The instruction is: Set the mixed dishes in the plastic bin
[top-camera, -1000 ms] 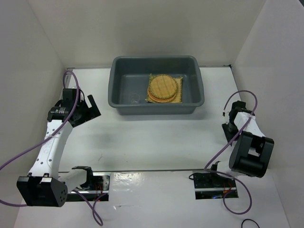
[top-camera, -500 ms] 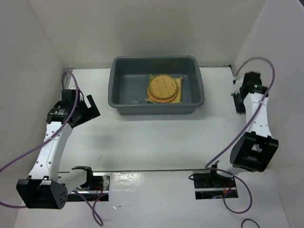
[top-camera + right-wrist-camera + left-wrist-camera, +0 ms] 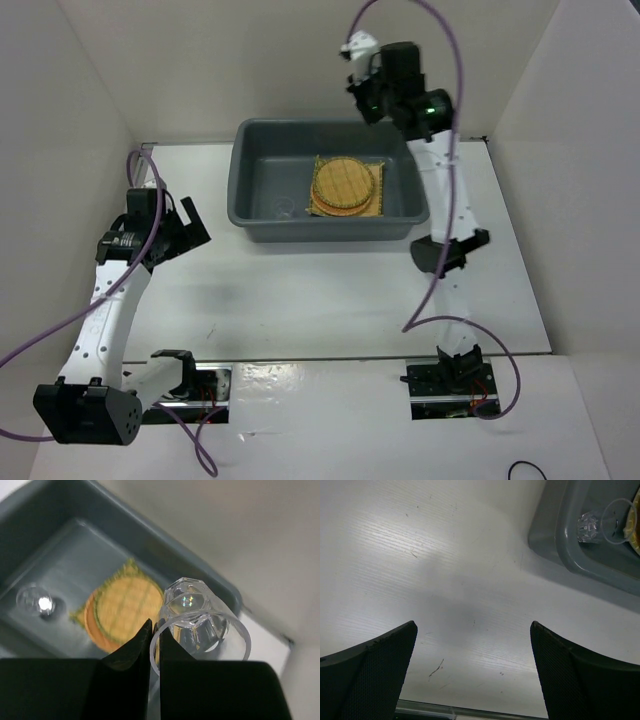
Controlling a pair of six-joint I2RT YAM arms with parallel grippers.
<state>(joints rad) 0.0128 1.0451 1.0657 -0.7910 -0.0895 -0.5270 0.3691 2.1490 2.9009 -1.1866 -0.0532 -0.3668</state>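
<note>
The dark grey plastic bin [image 3: 250,215] stands at the back middle of the table. In it lies the square yellow mat [image 3: 378,205] with the round woven discs [image 3: 344,184] stacked on top. A clear glass cup [image 3: 285,208] lies in the bin's left part, also in the left wrist view [image 3: 605,522]. My right gripper [image 3: 362,85] is high above the bin's back rim, shut on the rim of a second clear glass cup [image 3: 200,620]. Its view looks down on the bin [image 3: 50,530], a disc [image 3: 125,610] and the other cup [image 3: 35,600]. My left gripper [image 3: 190,230] is open and empty, left of the bin.
White walls close in the table at the back and on both sides. The left wrist view shows the bin's near left corner [image 3: 555,535] and bare white table [image 3: 445,570] below the open left gripper [image 3: 472,670].
My right arm has swung from the table's right side up and leftward to high above the bin's back rim. The left arm has barely moved.
</note>
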